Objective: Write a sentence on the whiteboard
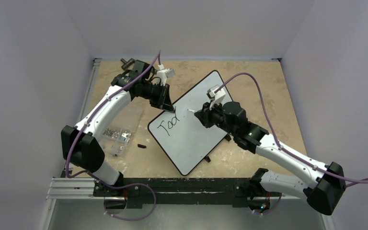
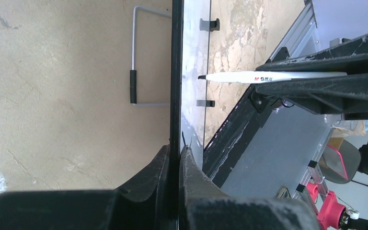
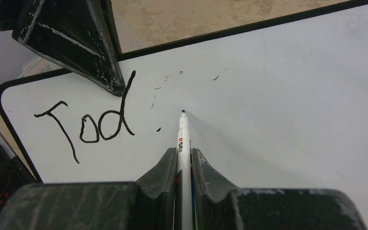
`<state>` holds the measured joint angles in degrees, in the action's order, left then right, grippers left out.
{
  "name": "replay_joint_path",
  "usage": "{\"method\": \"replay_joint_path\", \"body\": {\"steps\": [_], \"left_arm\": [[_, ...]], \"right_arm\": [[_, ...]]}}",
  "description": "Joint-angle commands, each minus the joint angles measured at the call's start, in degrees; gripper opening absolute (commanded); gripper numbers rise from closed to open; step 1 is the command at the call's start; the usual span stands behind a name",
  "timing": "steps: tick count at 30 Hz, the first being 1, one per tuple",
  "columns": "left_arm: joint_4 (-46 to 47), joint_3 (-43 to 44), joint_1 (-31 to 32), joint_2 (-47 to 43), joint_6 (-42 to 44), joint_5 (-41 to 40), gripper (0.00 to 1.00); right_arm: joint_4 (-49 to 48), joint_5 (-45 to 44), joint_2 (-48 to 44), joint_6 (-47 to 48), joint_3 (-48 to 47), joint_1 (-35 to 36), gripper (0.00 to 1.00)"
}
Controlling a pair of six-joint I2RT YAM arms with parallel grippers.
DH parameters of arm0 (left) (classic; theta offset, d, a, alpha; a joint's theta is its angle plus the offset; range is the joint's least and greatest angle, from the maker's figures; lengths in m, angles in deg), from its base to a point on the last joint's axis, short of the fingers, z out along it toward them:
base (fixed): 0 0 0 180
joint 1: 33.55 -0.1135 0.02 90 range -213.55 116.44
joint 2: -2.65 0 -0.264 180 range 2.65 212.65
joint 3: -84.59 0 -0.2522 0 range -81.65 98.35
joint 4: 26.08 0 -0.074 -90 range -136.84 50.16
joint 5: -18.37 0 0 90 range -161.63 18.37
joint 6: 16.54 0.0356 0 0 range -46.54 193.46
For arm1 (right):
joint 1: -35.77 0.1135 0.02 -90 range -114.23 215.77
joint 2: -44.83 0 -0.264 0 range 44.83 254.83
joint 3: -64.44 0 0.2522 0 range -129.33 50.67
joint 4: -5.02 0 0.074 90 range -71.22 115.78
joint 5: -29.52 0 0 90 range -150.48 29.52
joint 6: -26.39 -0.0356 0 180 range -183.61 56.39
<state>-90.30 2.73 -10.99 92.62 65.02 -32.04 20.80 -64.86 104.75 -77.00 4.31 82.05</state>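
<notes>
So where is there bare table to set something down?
Bare table lies right of the whiteboard, toward the right wall, and along the far edge behind it. The left side is crowded: screw box, small black piece, left arm.

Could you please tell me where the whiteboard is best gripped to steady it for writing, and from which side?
Pinch the thin black rim on the edge facing the left arm, coming in sideways with one finger above and one below. The whiteboard is flat, and its small feet leave room underneath. The left gripper is clamped just so, clear of the sentence.
</notes>
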Motion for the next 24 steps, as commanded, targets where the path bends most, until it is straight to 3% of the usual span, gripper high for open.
{"method": "replay_joint_path", "body": {"steps": [1,24], "left_arm": [[1.62,0.26,-0.45,-2.02,1.49,-6.86,0.0],[1.48,0.35,-0.43,-1.73,1.42,-7.31,0.0]], "right_arm": [[-3.87,3.01,-1.76,0.81,-1.61,-1.62,0.0],[-9.61,7.88,-2.07,0.29,2.65,-1.74,0.0]]}}
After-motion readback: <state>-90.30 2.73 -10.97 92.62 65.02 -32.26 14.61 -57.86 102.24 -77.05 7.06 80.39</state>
